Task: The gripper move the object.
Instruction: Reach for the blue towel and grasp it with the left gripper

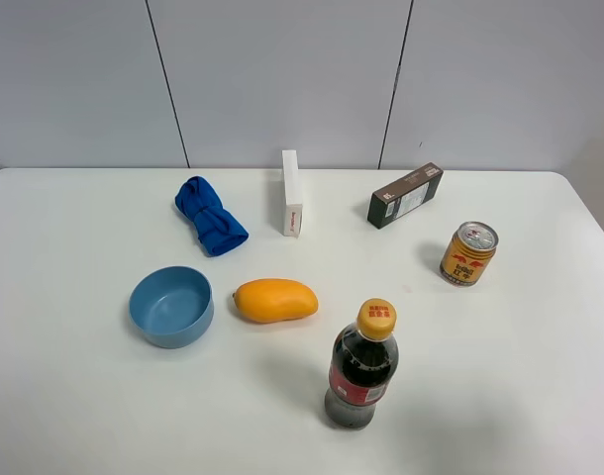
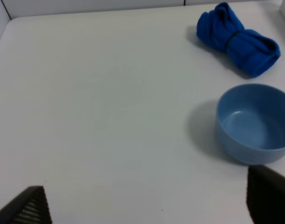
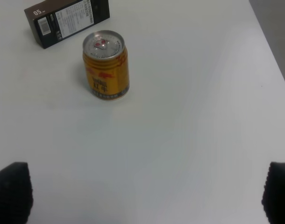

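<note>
Could not tell which thing the task meant; counted seven candidates on the smooth white worktop (image 1: 84, 396). Saw near the middle an orange-yellow mango (image 1: 274, 300), smooth-skinned and oval, lying on its side just beside a round, matte blue bowl (image 1: 170, 327). Noted behind these a crumpled blue cloth (image 1: 210, 216), a slim white box (image 1: 292, 193) standing on edge, and a dark printed carton (image 1: 405, 195) lying on its long side. Saw on the right an upright gold can (image 1: 468, 254) with a shiny metal top, and at the front an upright cola bottle (image 1: 362, 368), dark, with a red label and a yellow cap. Found the left pincer (image 2: 149, 205) spread wide over bare worktop near the bowl, gripping nothing. Found the right pincer (image 3: 145, 193) equally wide near the can, also holding nothing.
</note>
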`<state>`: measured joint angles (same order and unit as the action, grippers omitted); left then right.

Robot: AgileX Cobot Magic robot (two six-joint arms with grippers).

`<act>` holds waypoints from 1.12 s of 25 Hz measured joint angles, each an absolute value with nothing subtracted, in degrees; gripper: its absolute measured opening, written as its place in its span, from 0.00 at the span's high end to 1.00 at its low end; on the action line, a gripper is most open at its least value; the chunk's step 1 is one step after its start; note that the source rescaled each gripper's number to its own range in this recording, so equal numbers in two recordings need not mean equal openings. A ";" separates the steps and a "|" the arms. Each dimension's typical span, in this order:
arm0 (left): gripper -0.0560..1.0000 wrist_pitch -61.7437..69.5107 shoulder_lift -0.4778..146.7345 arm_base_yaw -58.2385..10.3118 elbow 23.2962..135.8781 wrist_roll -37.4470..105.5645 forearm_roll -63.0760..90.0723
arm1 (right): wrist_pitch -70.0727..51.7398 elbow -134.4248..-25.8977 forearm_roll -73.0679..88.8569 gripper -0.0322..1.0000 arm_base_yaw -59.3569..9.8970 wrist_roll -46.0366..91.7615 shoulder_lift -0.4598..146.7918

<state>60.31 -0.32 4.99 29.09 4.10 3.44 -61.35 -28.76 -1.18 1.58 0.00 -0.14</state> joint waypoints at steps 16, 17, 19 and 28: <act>0.24 60.31 -0.32 4.99 29.09 4.10 3.44 | -61.35 -28.76 -1.18 0.00 1.58 0.00 -0.14; 0.24 60.31 -0.32 4.99 29.09 4.10 3.44 | -61.35 -28.76 -1.18 0.00 1.58 0.00 -0.14; 0.24 60.31 -0.32 4.99 29.09 4.10 3.44 | -61.35 -28.76 -1.18 0.00 1.58 0.00 -0.14; 0.24 60.31 -0.32 4.99 29.09 3.17 3.44 | -61.35 -28.76 -1.18 0.00 1.58 0.00 -0.14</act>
